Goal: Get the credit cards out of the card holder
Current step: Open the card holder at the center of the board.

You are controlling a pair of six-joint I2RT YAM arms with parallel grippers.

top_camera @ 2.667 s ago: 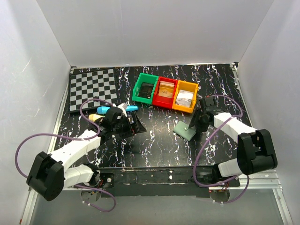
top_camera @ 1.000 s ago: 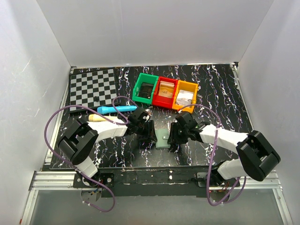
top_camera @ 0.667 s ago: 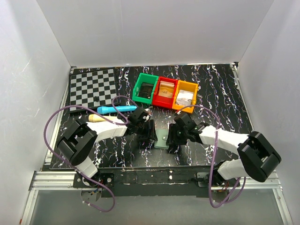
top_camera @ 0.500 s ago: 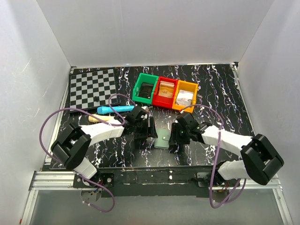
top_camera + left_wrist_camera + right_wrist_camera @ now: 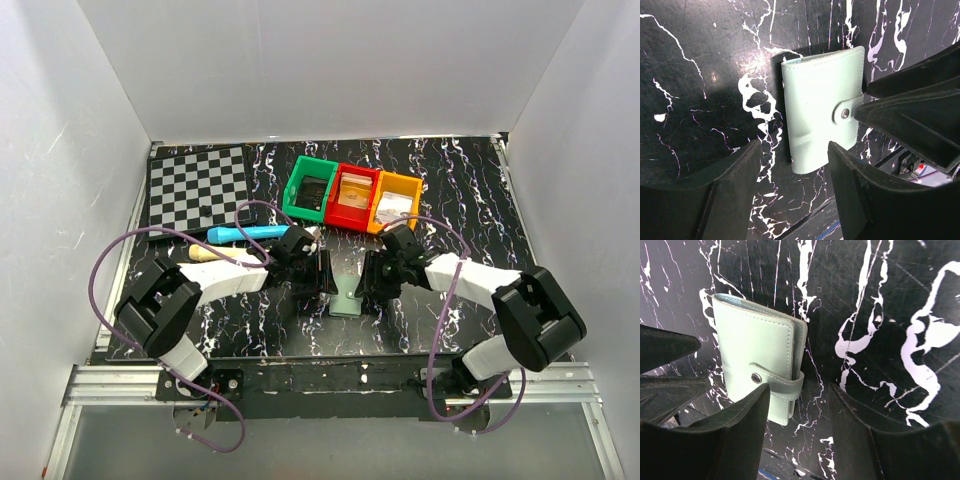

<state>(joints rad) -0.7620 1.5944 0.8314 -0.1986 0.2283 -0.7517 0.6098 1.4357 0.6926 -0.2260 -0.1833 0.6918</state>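
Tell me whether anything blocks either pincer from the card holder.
Nothing visible does. The card holder lies closed on the table, with bare tabletop on either side up to the left pincer and the right pincer. Only its fastened snap tab keeps the cards, unseen, shut inside.

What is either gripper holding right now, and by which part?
Nothing: the closed card holder lies flat on the table; left gripper and right gripper stand open near it.

Bright, even; sharp (mild glare)
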